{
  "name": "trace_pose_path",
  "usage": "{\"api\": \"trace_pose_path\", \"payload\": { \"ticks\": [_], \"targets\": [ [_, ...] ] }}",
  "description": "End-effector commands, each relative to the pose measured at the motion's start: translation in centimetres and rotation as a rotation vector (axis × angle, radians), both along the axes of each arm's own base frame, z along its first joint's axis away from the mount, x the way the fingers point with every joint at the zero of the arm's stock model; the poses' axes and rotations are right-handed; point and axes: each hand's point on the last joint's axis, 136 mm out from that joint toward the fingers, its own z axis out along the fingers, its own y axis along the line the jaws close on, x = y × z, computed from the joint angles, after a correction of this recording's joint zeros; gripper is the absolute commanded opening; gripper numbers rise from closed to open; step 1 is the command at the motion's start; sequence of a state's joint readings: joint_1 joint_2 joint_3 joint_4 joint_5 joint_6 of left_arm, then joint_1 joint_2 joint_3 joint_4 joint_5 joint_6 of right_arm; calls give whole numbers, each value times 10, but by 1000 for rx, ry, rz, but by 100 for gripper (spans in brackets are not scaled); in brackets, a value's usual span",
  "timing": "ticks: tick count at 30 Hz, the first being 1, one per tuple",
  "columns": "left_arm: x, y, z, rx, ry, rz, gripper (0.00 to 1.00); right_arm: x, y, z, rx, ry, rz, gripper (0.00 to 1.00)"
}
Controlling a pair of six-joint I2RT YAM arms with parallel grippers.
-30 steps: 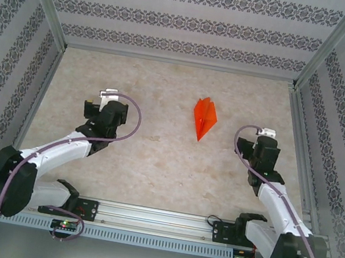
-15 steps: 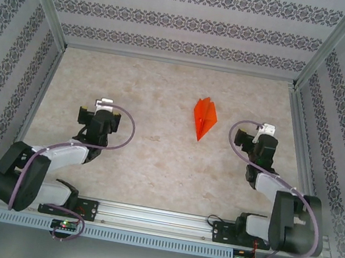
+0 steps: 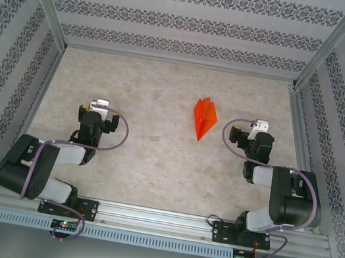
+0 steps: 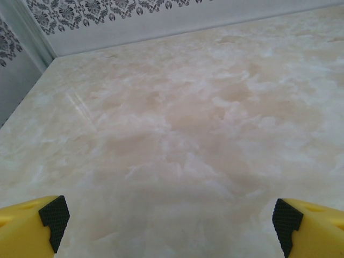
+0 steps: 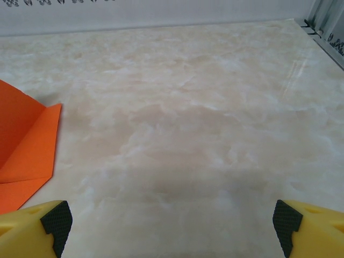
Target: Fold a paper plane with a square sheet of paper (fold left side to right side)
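The paper plane (image 3: pixel 204 118) is a small orange-red dart lying on the marbled table, sharp tip toward the arms, wings creased. Its edge (image 5: pixel 24 150) shows at the far left of the right wrist view. My right gripper (image 3: pixel 257 132) sits to the right of the dart, apart from it, open with nothing between its yellow fingers (image 5: pixel 32 228). On the left side of the table my left gripper (image 3: pixel 95 110) is about midway between the near and far edges, well away from the paper. It is open and empty, its yellow fingertips (image 4: pixel 32 226) wide apart over bare table.
Patterned walls with aluminium posts close in the table on three sides (image 3: pixel 185 58). The arm bases stand on a rail at the near edge (image 3: pixel 156 220). The paper plane lies between the two grippers (image 3: pixel 155 153).
Both arms have lowered their grippers a little. The grippers stay open. The dart has not moved.
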State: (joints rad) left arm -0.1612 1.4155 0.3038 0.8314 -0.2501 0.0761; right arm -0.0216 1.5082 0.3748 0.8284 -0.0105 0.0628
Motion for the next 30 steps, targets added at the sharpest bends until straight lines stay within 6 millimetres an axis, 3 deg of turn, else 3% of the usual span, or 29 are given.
{"api": "trace_pose_path", "payload": {
  "ticks": [1, 8, 30],
  "targets": [
    [15, 7, 9, -52, -87, 0, 100, 8, 8, 18, -17, -62, 37, 98],
    [27, 12, -13, -122, 23, -24, 100, 8, 8, 17, -23, -59, 32, 98],
    [30, 20, -14, -157, 27, -10, 100, 8, 10, 17, -50, -56, 25, 98]
  ]
}}
